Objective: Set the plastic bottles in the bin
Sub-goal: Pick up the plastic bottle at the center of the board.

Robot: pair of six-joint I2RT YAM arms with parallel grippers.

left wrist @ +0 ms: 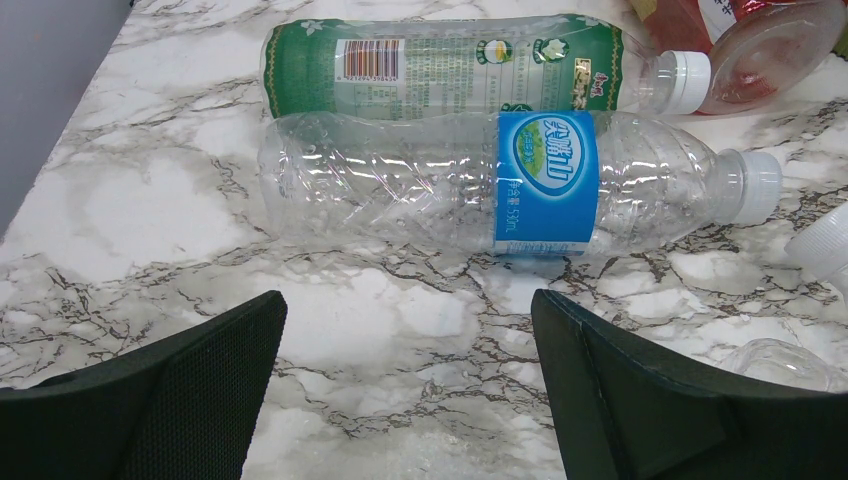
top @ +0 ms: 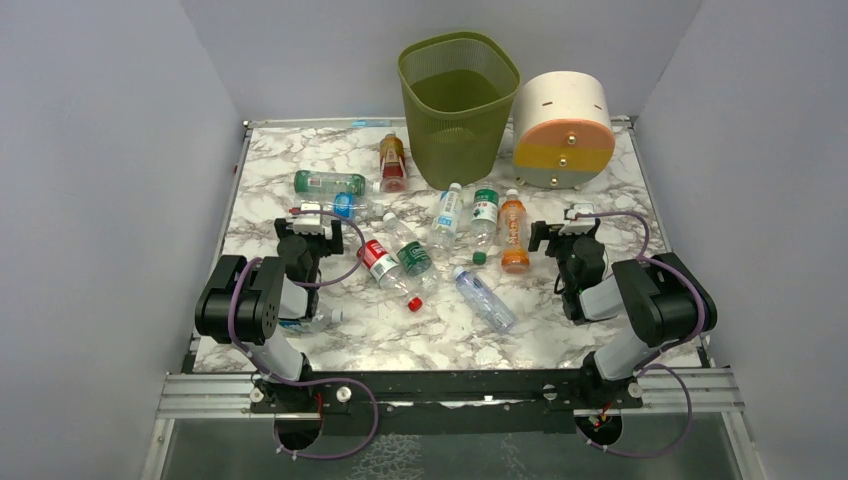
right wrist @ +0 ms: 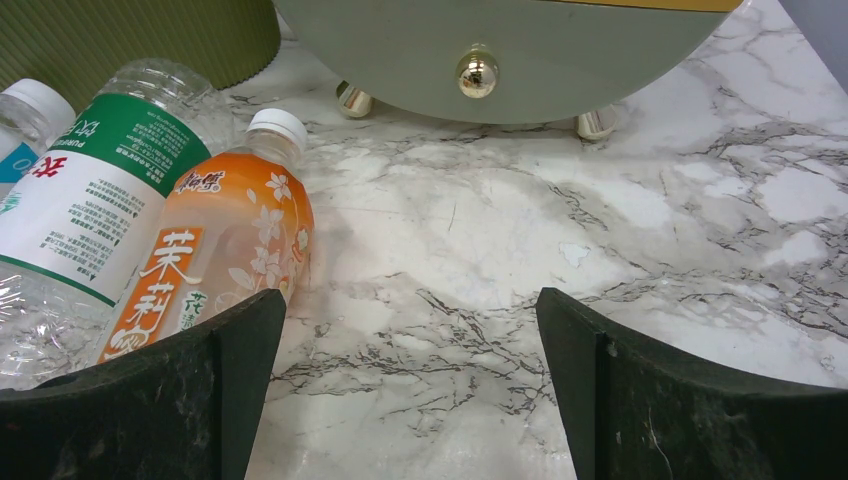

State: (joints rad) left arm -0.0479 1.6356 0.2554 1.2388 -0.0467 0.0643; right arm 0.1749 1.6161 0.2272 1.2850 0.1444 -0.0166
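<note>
Plastic bottles point(top: 483, 298), clear with red, green, blue or orange labels, lie scattered on your counter point(top: 400, 335) before the green mesh bin point(top: 458, 95), outside it, while your left tool point(left wrist: 405, 315) and right tool point(right wrist: 405, 315) gape apart.

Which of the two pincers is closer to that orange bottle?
Right. The right pincer has the orange bottle lying just beside it, on its inner side. The left pincer is far off on the other side, facing a clear blue-labelled bottle.

Scattered plastic bottles point(top: 483, 298) lie on the marble table point(top: 400, 340) near the bin point(top: 458, 95).
</note>
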